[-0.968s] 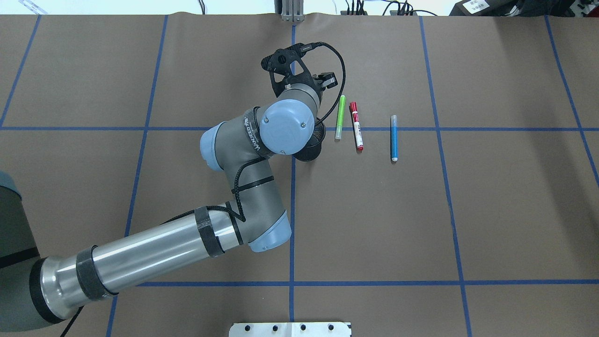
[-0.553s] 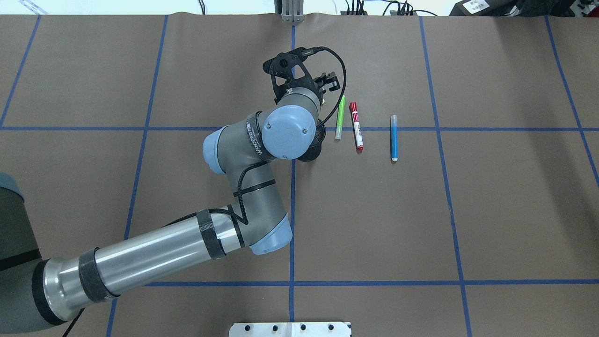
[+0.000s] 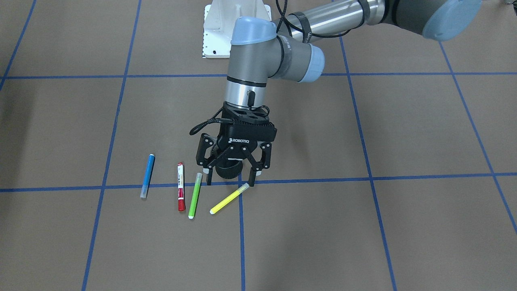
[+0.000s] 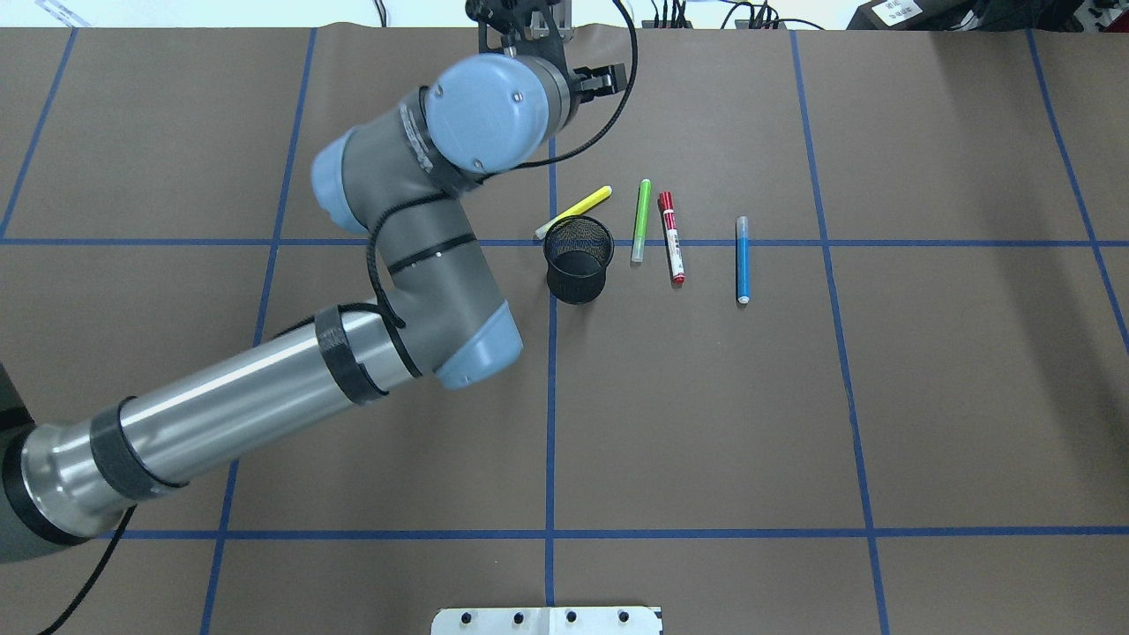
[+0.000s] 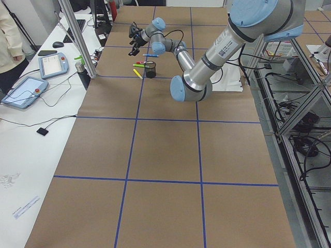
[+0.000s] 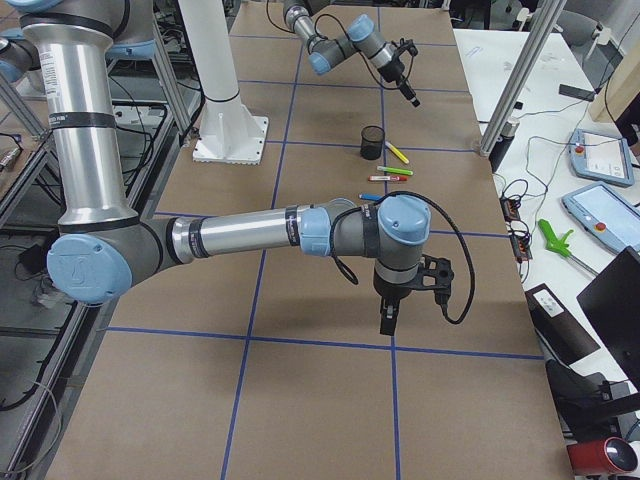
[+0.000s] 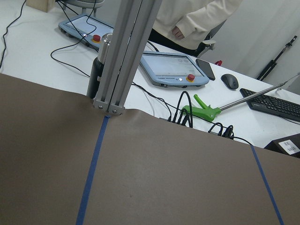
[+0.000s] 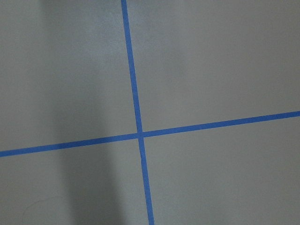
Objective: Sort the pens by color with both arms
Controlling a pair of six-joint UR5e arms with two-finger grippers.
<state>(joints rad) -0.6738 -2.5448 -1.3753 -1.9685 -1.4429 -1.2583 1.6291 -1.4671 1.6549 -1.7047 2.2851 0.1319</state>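
Presently, left gripper [image 3: 231,182]: spread wide, empty.
Yellow pen [image 3: 229,199]: near, below it, lying diagonally beside cup [image 4: 578,260].
Right gripper [image 6: 388,322]: well apart; wide open.
Nearer arm: left.

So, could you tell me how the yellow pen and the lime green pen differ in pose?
The yellow pen lies slanted; the lime green pen lies nearly parallel to the red-ended pen beside it. The yellow pen's end runs up to the black mesh cup; the lime green pen lies apart from it. Both lie flat, ungripped.
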